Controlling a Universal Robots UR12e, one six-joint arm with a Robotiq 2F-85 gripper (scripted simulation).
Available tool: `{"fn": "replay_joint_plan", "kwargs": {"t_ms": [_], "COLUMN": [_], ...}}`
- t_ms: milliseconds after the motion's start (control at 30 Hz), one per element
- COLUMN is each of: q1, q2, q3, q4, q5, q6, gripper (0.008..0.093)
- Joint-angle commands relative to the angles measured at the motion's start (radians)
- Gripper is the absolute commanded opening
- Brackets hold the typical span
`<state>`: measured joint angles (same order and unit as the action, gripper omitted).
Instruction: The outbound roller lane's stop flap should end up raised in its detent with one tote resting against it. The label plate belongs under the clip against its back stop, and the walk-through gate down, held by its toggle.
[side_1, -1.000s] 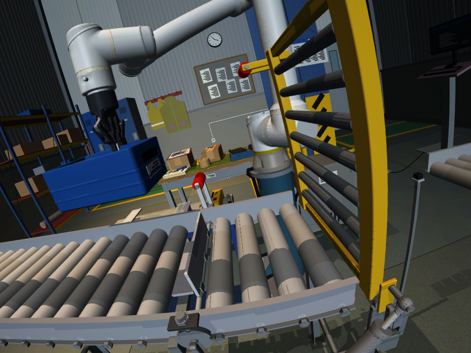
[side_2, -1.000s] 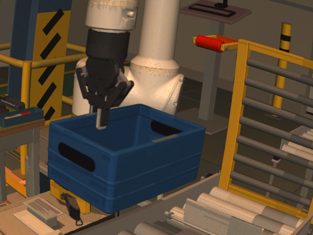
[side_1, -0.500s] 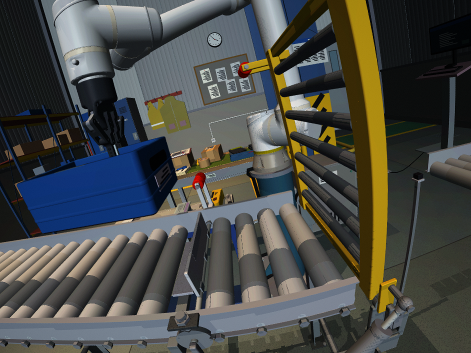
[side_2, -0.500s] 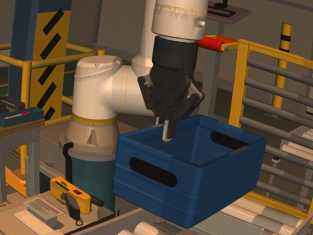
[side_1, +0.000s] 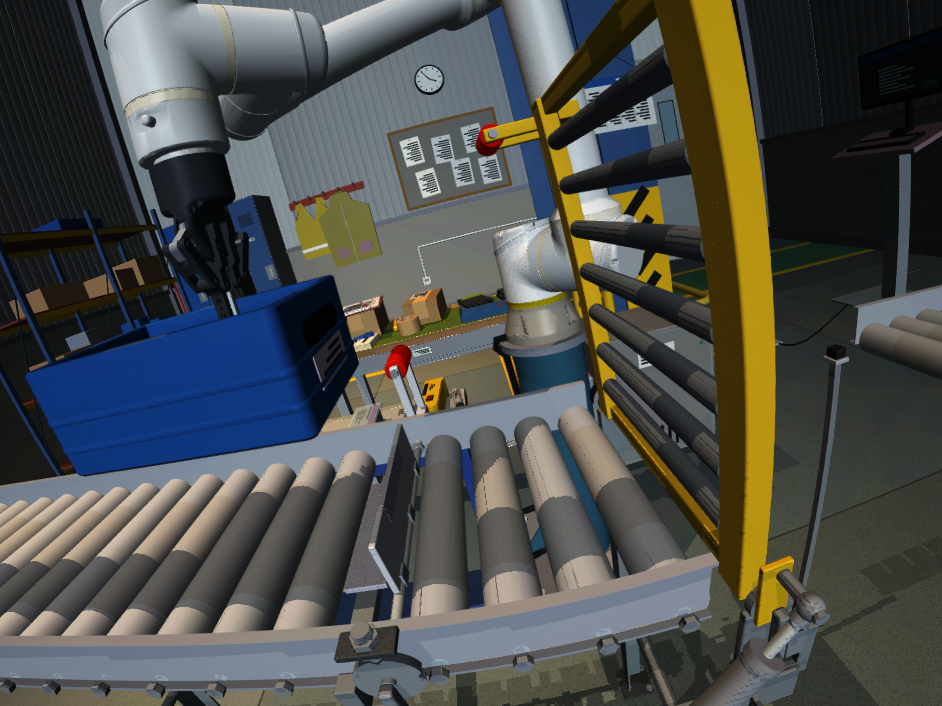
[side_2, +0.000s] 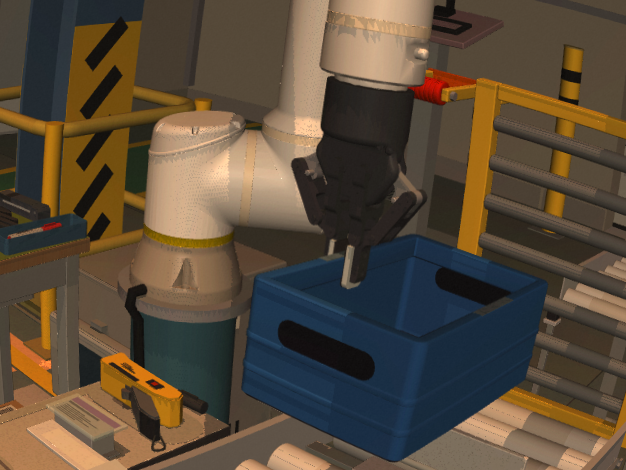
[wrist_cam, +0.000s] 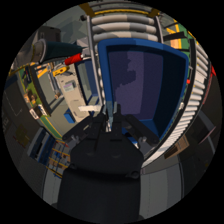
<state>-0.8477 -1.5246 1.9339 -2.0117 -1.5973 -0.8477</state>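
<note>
My gripper (side_1: 220, 303) (side_2: 346, 270) (wrist_cam: 110, 113) is clamped on the rim of the blue tote (side_1: 190, 376) (side_2: 392, 339) (wrist_cam: 144, 85), and I carry the tote in the air above the far side of the roller lane (side_1: 304, 532). The tote is empty and hangs slightly tilted. The grey stop flap (side_1: 395, 506) stands raised between the rollers. The yellow walk-through gate (side_1: 661, 266) (side_2: 546, 212) is swung up, with its red-handled toggle (side_1: 490, 139) (side_2: 435, 88) at the top. The label plate (side_2: 86, 416) (wrist_cam: 69, 87) lies on the side table.
Behind the lane stands the arm's base (side_1: 543, 304) (side_2: 189, 263) and a workbench with boxes (side_1: 410, 312). A red-knobbed lever (side_1: 399, 365) rises by the lane's far rail. A yellow hand scanner (side_2: 144, 387) lies on the side table. Shelving (side_1: 68, 289) stands at the left.
</note>
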Motion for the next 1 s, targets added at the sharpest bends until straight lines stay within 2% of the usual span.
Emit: {"fn": "replay_joint_plan", "kwargs": {"t_ms": [0, 500, 967], "q1": [0.000, 0.001, 0.001], "q2": [0.002, 0.089, 0.097], "q3": [0.002, 0.104, 0.112], "q4": [-0.007, -0.196, -0.213], "q5": [0.000, 0.000, 0.000], "q6": [0.000, 0.000, 0.001], "gripper": [0.0080, 0.0080, 0.0080]}}
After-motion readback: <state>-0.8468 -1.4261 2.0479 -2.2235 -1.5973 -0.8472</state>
